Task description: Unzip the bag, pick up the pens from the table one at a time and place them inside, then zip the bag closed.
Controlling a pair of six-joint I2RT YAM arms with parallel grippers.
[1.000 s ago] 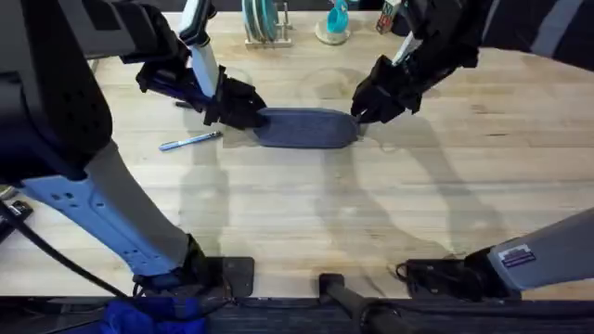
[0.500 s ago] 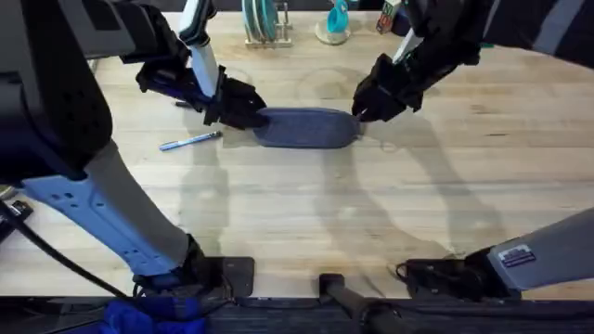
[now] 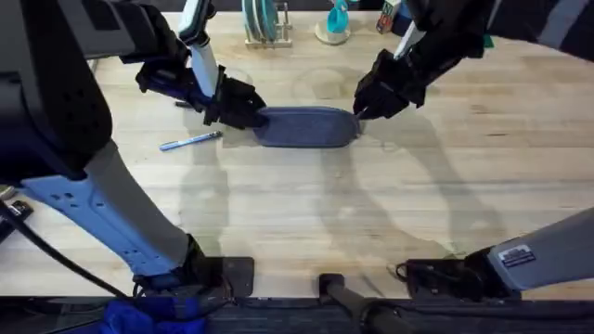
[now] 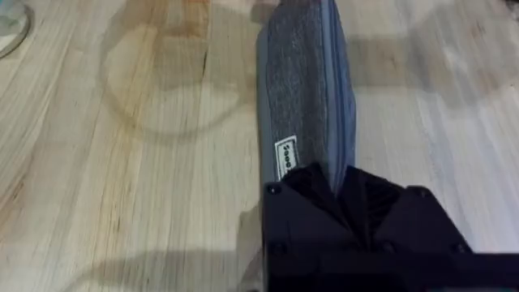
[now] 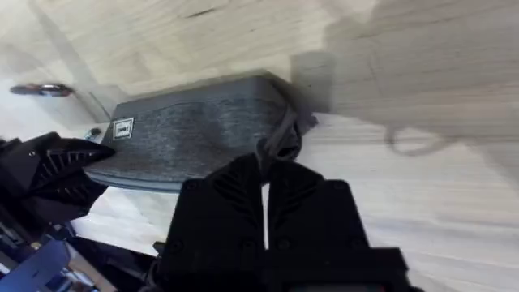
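While the left tool point(image 4: 345, 182) pinches the bag point(image 3: 304, 127) at one end, the right tool point(image 5: 263, 174) grips its zipper tab.

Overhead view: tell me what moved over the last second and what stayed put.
The right gripper at the pouch's zipper end drew slightly up and away from the camera, its arm with it. The left gripper stayed clamped on the other end. The pouch and the pen on the table did not shift.

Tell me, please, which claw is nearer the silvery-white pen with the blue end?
Left. The left claw grips the pouch end beside the silvery-white pen; the right claw is at the far end.
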